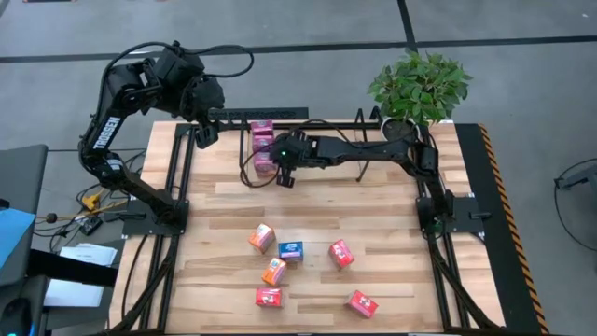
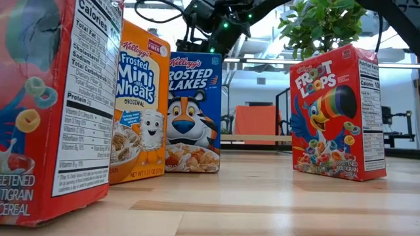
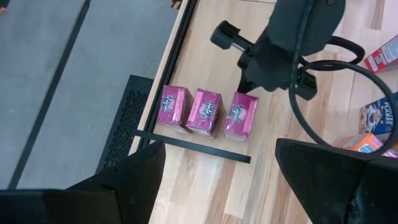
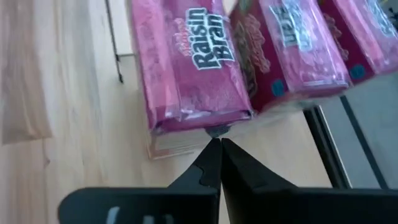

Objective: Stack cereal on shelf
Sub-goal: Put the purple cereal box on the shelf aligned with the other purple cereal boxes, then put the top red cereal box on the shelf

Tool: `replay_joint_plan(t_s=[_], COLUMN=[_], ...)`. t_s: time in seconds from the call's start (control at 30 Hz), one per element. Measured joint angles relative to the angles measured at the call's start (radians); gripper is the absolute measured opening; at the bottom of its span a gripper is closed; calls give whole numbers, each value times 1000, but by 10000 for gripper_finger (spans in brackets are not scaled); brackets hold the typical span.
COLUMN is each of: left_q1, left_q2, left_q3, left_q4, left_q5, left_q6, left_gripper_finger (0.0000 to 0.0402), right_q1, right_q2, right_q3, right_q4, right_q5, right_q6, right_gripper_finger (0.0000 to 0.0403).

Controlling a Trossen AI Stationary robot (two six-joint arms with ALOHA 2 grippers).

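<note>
Wooden slat surface [image 1: 373, 280], potted plant [image 1: 420, 86] at the far right corner. Three magenta Raisin Bran cartons [image 3: 206, 112] are seen lined side by side at the far edge, against the thin black shelf rods [image 3: 193, 143]. Right tool [image 4: 217, 144] is placed just at the nearest magenta carton's edge, fingers pressed together, nothing gripped. Left tool [image 3: 217, 168] is held high to the left of the row, fingers spread wide, empty. Six loose cartons [image 1: 289, 250] are scattered on the near half: red, orange and blue, well apart from the shelf.
</note>
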Motion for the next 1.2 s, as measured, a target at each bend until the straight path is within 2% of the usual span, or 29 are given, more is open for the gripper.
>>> replay_joint_plan(t_s=[0.13, 0.3, 0.5, 0.67, 0.73, 0.83, 0.97, 1.07, 1.2], left_q1=[0, 0, 0, 0, 0, 0, 0, 0, 0], left_q2=[0, 0, 0, 0, 0, 0, 0, 0, 0], left_q3=[0, 0, 0, 0, 0, 0, 0, 0, 0], left_q4=[4, 18, 17, 13, 13, 11, 9, 9, 9], left_q5=[0, -1, -2, -1, 2, 9, 10, 10, 43], left_q6=[0, -2, -8, -12, -13, -18, -15, -7, 0], left_gripper_finger=[297, 297, 297, 297, 297, 297, 297, 297, 297], right_q1=[-1, -13, -2, 48, 70, 110, 222, 334, 478], right_q2=[0, 0, -45, -102, -145, -228, -285, -329, -337], right_q3=[0, 0, -1, 0, -2, 1, -2, 0, 0], right_q4=[29, 11, -110, -271, -404, -610, -810, -877, -897], right_q5=[3, 5, 8, -16, -57, -145, -234, -224, -195], right_q6=[-22, -23, -16, 42, 109, 308, 531, 699, 951], right_gripper_finger=[38, 28, 15, 28, 37, 48, 82, 132, 222])
